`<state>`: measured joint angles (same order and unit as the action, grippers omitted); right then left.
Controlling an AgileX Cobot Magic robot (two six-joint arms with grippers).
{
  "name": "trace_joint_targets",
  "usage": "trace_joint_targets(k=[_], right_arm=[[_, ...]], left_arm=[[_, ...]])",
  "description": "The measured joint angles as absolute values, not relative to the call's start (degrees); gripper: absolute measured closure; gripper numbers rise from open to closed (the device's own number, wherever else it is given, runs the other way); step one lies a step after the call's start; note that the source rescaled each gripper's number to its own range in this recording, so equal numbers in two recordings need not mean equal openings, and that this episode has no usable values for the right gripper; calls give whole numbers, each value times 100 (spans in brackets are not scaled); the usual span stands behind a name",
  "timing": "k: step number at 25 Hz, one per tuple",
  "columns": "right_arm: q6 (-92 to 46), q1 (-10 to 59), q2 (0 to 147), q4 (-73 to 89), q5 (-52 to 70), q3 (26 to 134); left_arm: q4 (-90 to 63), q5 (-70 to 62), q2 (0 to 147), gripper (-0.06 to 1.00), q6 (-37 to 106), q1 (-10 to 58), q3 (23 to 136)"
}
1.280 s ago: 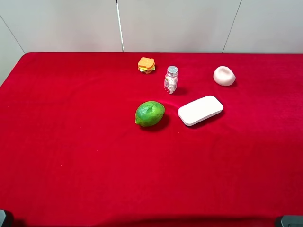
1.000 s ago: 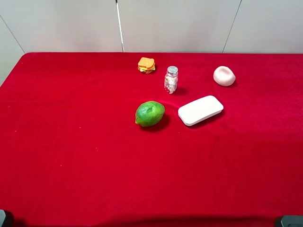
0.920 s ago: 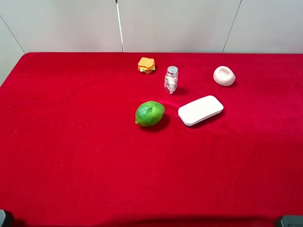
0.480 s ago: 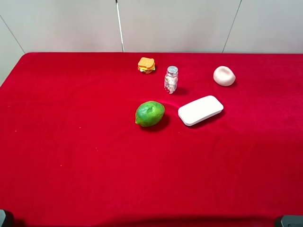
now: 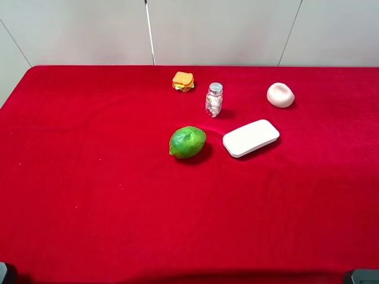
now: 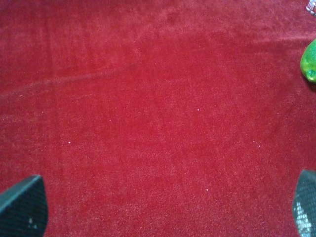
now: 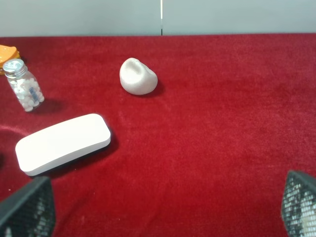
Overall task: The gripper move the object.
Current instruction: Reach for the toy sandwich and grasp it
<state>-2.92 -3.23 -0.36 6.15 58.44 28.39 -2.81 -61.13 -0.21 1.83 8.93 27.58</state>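
The toy sandwich point(image 5: 183, 81), orange slices with green and red layers, sits at the back of the red table, left of a pill bottle. Only its orange edge shows in the right wrist view point(image 7: 7, 52). My left gripper point(image 6: 163, 207) is open and empty over bare red cloth, with both fingertips point(image 6: 22, 207) spread wide. My right gripper point(image 7: 163, 205) is open and empty, near the table's front and far from the sandwich. In the exterior view only dark bits of the arms show at the bottom corners.
A green lime point(image 5: 188, 142) lies mid-table and shows in the left wrist view point(image 6: 310, 61). A pill bottle point(image 5: 214, 99) stands right of the sandwich. A white rounded block point(image 5: 250, 138) and a pale lump point(image 5: 280, 94) lie to the right.
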Motion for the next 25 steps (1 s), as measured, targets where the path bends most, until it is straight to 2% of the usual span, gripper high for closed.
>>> trace_joint_targets(k=[18, 25], right_arm=[[-292, -323, -36, 615, 5844, 2839], [-292, -323, -36, 615, 5844, 2839]], left_arm=[[-281, -6061, -4, -6, 183, 893, 2840], [-286, -6018, 960, -5, 525, 874, 3217]])
